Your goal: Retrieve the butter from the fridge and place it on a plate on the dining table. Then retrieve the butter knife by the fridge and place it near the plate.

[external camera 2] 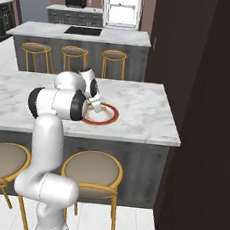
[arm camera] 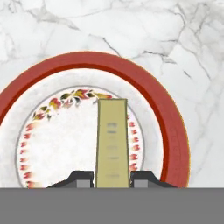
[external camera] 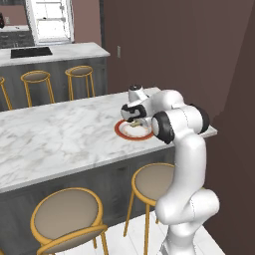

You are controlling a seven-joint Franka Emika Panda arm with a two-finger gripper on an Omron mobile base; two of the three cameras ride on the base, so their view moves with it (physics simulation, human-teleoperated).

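Butter gripped in the tool above the plate.
Seen from the hand, both fingertips clamp the pale yellow stick's sides, and it reaches over the white, flower-ringed centre inside the red rim. Beyond, the plate lies on the marble table near its end, stools along the front.

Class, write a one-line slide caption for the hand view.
Tool holds butter over the red-rimmed plate.

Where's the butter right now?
In the hand view the butter stands between the end effector's fingertips, over the plate, which sits near the dining table's wall end.
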